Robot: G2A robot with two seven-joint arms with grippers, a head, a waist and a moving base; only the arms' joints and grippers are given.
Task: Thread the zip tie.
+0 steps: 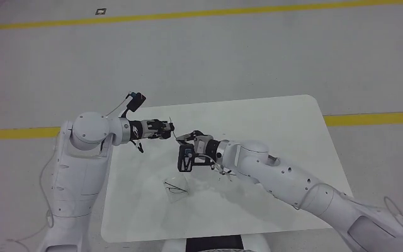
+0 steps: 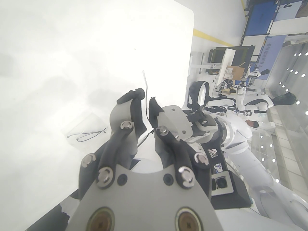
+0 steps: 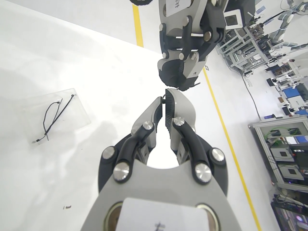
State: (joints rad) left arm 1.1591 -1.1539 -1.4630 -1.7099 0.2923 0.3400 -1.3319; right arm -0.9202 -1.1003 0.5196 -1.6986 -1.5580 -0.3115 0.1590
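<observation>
Above the worktop (image 1: 271,126), left fingers (image 2: 136,97) and right fingers (image 3: 176,102) each pinch the zip tie (image 2: 146,92); a slightly misaligned push could buckle its tail.

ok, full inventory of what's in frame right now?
zip tie: one, black, pinched between both grippers above the table
spare zip ties: at least two, black, on or in the clear bag
clear bag: one, transparent, flat on the table near the robot
scrap: one, small, dark, on the table; cannot tell what it is
table: one, white
floor lines: two, yellow, beyond the table
left gripper: shut on the zip tie
right gripper: shut on the zip tie, tip to tip with the left
</observation>
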